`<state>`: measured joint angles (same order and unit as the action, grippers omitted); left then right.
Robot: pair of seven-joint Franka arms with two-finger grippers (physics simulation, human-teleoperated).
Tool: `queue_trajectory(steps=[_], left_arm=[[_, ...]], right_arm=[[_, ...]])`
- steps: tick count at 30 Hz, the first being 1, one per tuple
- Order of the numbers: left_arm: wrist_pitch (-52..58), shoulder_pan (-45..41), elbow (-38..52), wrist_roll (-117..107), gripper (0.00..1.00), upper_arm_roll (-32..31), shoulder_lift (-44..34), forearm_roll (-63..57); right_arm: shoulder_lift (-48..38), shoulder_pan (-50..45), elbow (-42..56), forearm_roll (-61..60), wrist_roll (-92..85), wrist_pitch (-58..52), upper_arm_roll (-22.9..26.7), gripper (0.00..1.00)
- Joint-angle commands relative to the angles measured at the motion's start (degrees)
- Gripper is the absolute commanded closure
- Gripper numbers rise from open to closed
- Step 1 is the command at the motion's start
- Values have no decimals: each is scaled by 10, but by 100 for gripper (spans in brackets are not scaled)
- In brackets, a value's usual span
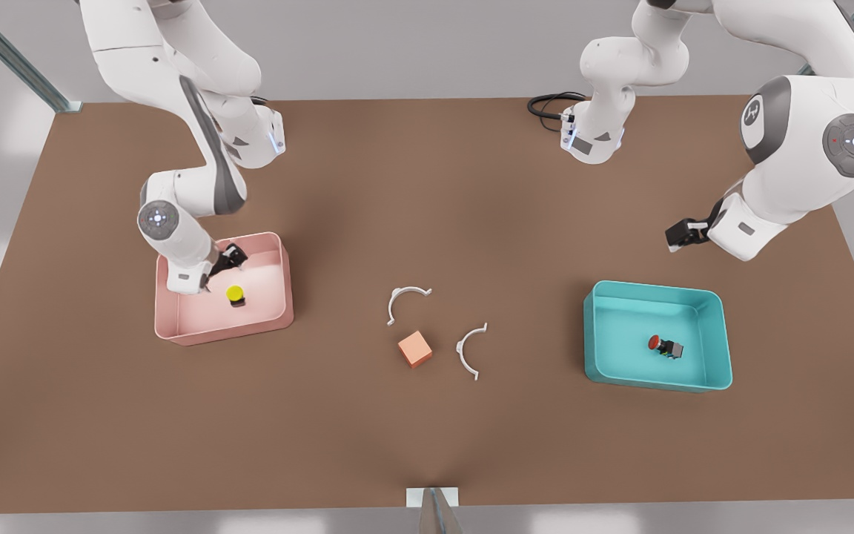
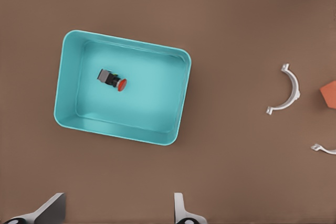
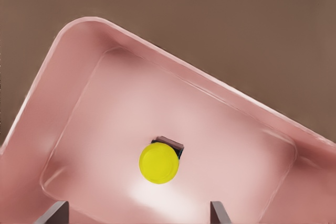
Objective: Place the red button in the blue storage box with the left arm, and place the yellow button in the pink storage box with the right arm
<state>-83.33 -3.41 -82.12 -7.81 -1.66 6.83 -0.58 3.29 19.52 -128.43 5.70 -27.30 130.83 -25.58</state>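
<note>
The red button lies on its side inside the blue storage box on the front view's right. My left gripper hovers high above and behind that box, open and holding nothing. The yellow button stands upright in the pink storage box on the front view's left. Just above it, within the box's rim, my right gripper is open, its fingers apart and clear of the button.
An orange cube and two white curved clips lie mid-table between the boxes. A black cable loops at the table's back edge.
</note>
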Motion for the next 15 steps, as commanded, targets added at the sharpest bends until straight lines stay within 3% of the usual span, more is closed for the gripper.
queue_trajectory(steps=[1, 7, 9, 15], left_arm=[[2, 0, 0, 106, 0, 0, -1, 0], [2, 1, 0, 106, 0, 0, -1, 0], [2, 1, 0, 106, 0, 1, -1, 0], [2, 1, 0, 106, 0, 1, -1, 0]], right_arm=[[-1, -9, 73, -10, 124, -159, -2, 0], [-1, -12, 309, -26, 227, -348, 17, 0], [-2, -120, 346, -26, 246, -375, 132, 0], [-3, -110, 364, -26, 337, -414, 134, 0]])
